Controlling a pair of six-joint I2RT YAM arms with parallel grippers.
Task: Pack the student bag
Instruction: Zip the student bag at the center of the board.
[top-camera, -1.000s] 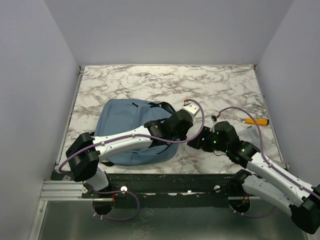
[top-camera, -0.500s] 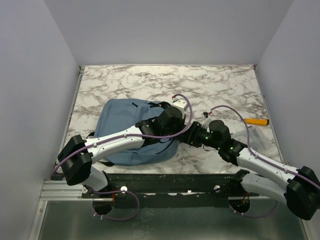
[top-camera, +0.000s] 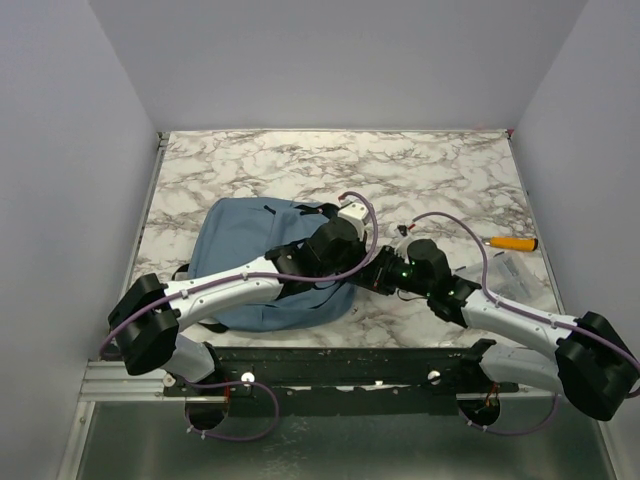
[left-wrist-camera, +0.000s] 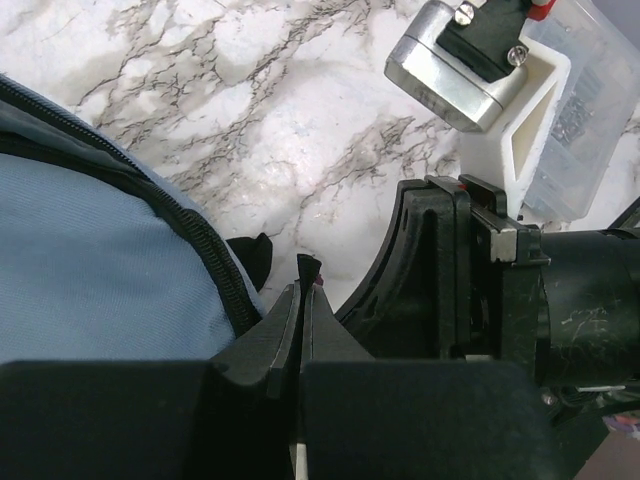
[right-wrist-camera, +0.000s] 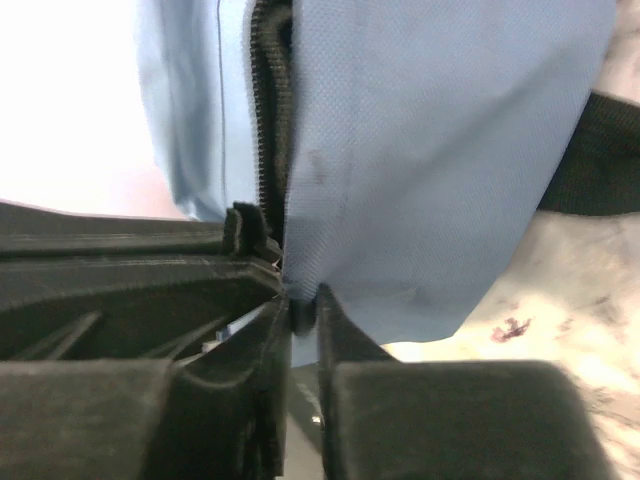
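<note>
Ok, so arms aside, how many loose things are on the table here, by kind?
Student bag, dusty blue: 1
Orange pen-like tool: 1
Clear plastic container: 1
Total: 3

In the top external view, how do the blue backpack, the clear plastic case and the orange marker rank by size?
1. blue backpack: clearly largest.
2. clear plastic case: the case's edges are unclear, but it is clearly larger than the marker.
3. orange marker: smallest.
</note>
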